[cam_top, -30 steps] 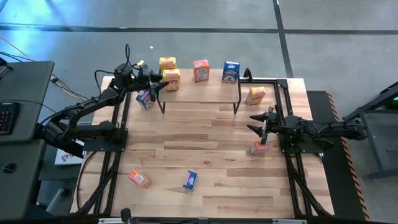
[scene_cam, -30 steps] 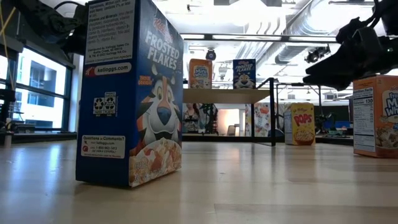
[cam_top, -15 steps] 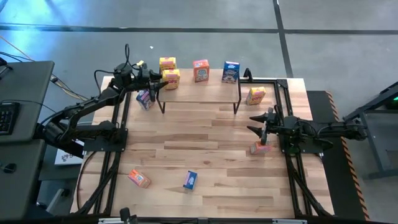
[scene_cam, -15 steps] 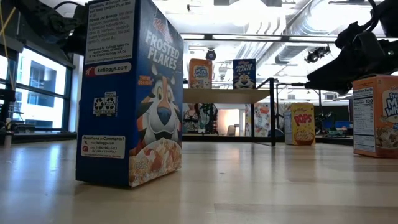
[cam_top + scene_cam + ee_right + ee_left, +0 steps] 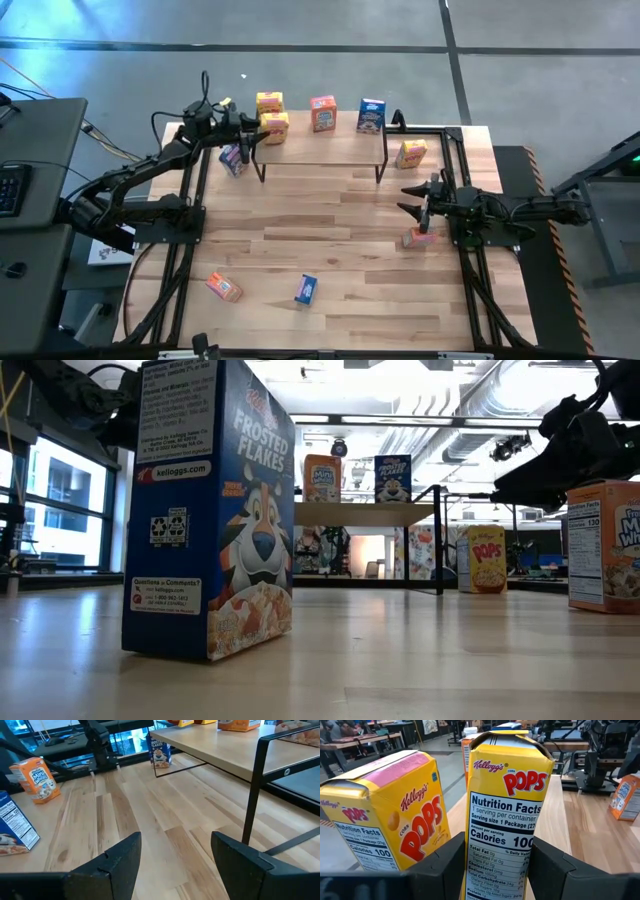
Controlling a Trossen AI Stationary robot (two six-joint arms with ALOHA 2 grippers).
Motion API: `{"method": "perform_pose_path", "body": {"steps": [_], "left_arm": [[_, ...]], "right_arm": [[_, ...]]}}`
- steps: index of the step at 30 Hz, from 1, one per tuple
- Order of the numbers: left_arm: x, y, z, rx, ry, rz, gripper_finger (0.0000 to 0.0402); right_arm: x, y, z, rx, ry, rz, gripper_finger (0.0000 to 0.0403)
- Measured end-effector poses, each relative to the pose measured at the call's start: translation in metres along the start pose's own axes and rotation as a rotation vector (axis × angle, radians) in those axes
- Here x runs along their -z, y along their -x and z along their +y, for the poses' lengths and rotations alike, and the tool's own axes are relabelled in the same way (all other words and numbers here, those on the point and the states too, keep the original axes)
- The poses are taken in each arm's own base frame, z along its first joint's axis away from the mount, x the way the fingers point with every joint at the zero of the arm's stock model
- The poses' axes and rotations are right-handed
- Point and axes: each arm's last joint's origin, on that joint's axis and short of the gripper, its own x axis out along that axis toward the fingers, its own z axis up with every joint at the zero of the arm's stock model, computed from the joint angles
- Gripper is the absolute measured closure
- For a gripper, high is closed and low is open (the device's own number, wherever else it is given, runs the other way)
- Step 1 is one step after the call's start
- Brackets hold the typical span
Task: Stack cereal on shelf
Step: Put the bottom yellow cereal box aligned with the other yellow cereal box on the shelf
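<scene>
From overhead I see the shelf [image 5: 320,148] along the table's [image 5: 330,225] far edge, with four cereal boxes up there: two yellow Corn Pops boxes at its left end, an orange-red box [image 5: 323,113] in the middle and a blue Frosted Flakes box [image 5: 371,115] toward the right, leaving bare plank between them. My left gripper [image 5: 262,133] reaches in at the shelf's left end, its jaws pinching the nearer Corn Pops box [image 5: 506,810] by its broad sides, upright, just beside the other Pops box [image 5: 390,812]. My right gripper [image 5: 410,197] hangs over open tabletop right of centre with its jaws spread on nothing, an orange-red box [image 5: 420,237] standing just beside it. The table's middle is free; another yellow box [image 5: 410,153] stands by the shelf's right legs, and a blue box [image 5: 306,289] and an orange-red one [image 5: 224,287] sit near the front edge.
</scene>
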Motion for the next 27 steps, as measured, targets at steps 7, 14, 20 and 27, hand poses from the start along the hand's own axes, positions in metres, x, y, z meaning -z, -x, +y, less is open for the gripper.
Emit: {"method": "perform_pose_path", "body": {"steps": [7, 14, 20, 27], "left_arm": [[-0.0001, 0.0, 0.0001, 0.0, -0.017, -0.001, 0.0231], [0.0, 0.0001, 0.0009, -0.027, -0.011, 0.005, 0.0231], [0.0026, -0.0022, 0.003, -0.06, -0.011, 0.019, 0.0231], [0.0082, -0.0092, 0.0064, -0.021, 0.003, 0.013, 0.0231]], "right_arm": [[0.0, 0.0, 0.0, 0.0, 0.0, 0.0, 0.0171], [0.0, 0.0, 0.0, 0.0, 0.0, 0.0, 0.0171], [0.0001, 0.0, 0.0, 0.0, 0.001, 0.001, 0.0171], [0.0001, 0.0, 0.0, 0.001, 0.001, 0.001, 0.0171]]}}
